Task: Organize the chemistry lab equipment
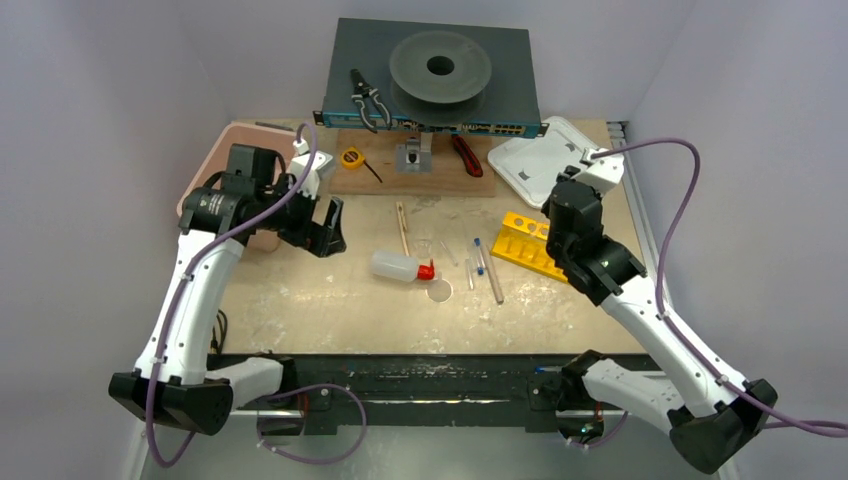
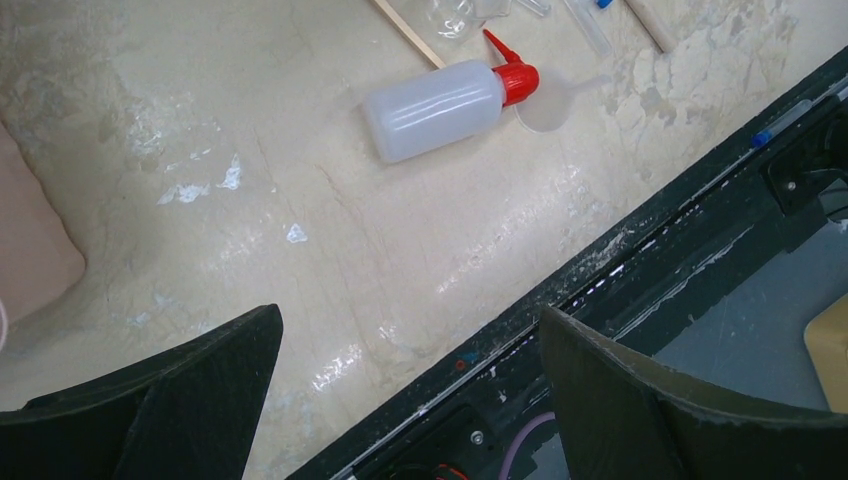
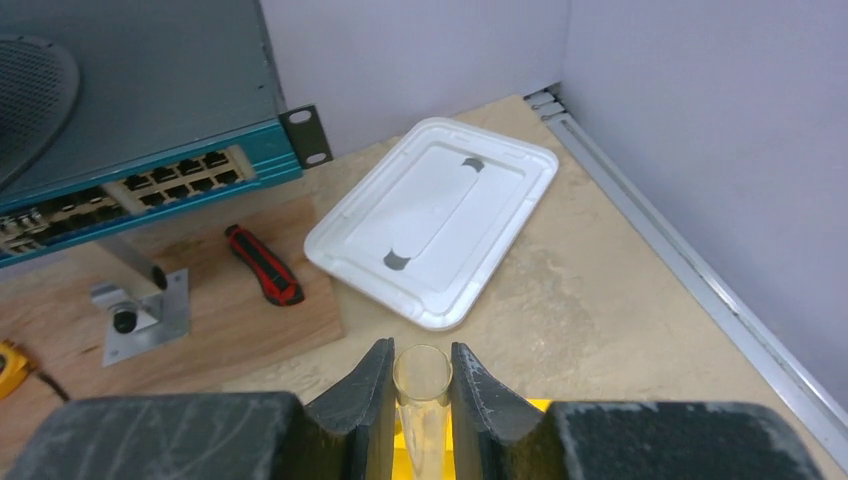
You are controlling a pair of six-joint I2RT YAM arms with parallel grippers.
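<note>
A translucent white squeeze bottle (image 1: 400, 266) with a red cap lies on its side mid-table; it also shows in the left wrist view (image 2: 435, 108). A small clear funnel lies by the cap. Two wooden sticks (image 1: 402, 228) (image 1: 491, 272) and thin blue-capped tubes (image 1: 479, 256) lie nearby. My left gripper (image 1: 325, 228) is open and empty, left of the bottle, its fingers (image 2: 200, 390) spread wide. My right gripper (image 3: 421, 360) is shut on a clear open-topped glass tube (image 3: 422, 385), held upright over the yellow tube rack (image 1: 522, 243).
A white tray lid (image 1: 540, 155) lies at the back right. A wooden board (image 1: 400, 175) holds a yellow tape measure (image 1: 351, 157) and a red-handled tool (image 1: 466, 155). Pliers (image 1: 368, 100) lie on the network switch (image 1: 430, 70). A pink tray (image 1: 215, 170) is at the left.
</note>
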